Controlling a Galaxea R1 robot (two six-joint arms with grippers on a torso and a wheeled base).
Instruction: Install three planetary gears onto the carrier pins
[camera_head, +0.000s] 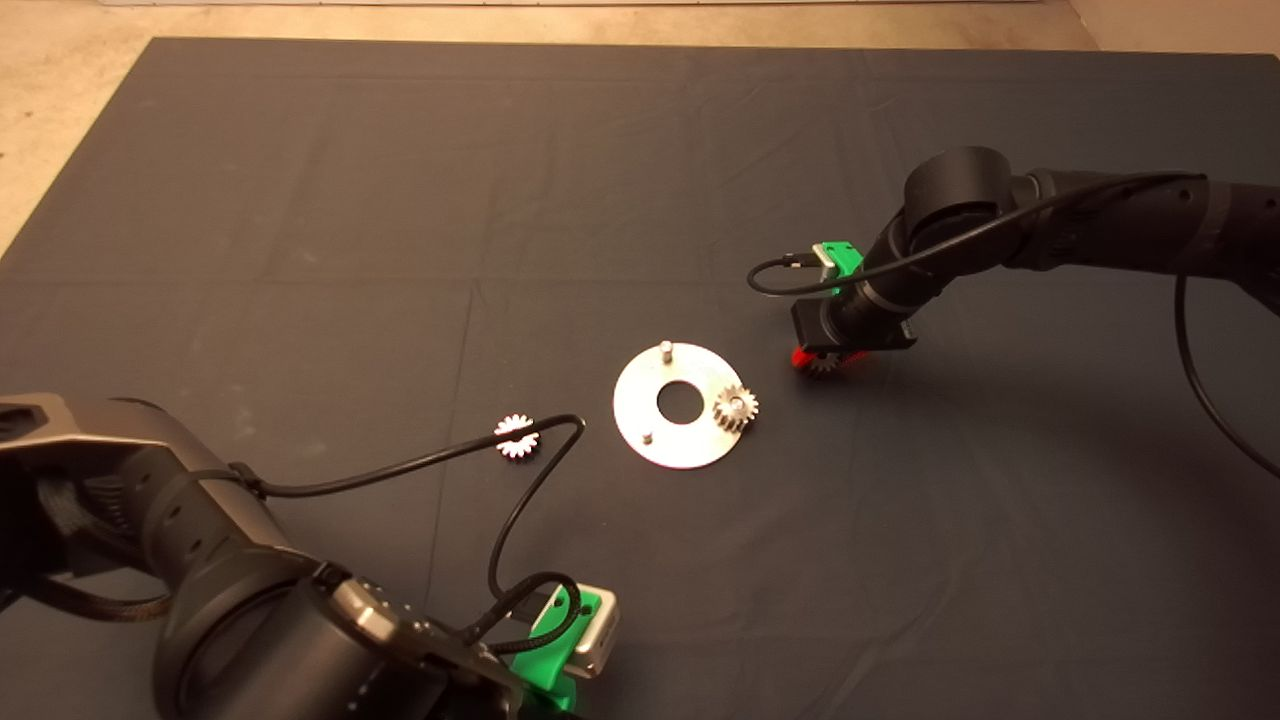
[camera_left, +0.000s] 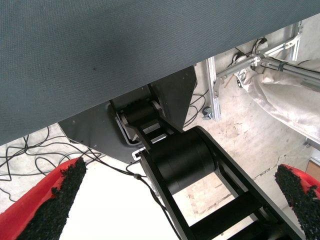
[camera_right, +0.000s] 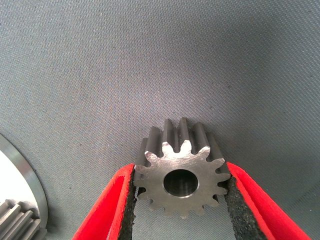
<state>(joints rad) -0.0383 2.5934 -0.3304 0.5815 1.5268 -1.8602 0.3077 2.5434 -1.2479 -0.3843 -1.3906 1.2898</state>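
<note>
The shiny round carrier disc lies at mid-mat. Two bare carrier pins stand on it, and one planetary gear sits on its right side. My right gripper is low over the mat just right of the disc, shut on a second planetary gear gripped by its toothed rim between the pads. A third gear lies loose on the mat left of the disc. My left gripper is parked at the lower left, open and holding nothing.
A black cable from the left arm loops over the mat beside the loose gear. The disc's edge shows in the right wrist view. The left wrist view shows the mat's edge, the robot's base and the floor.
</note>
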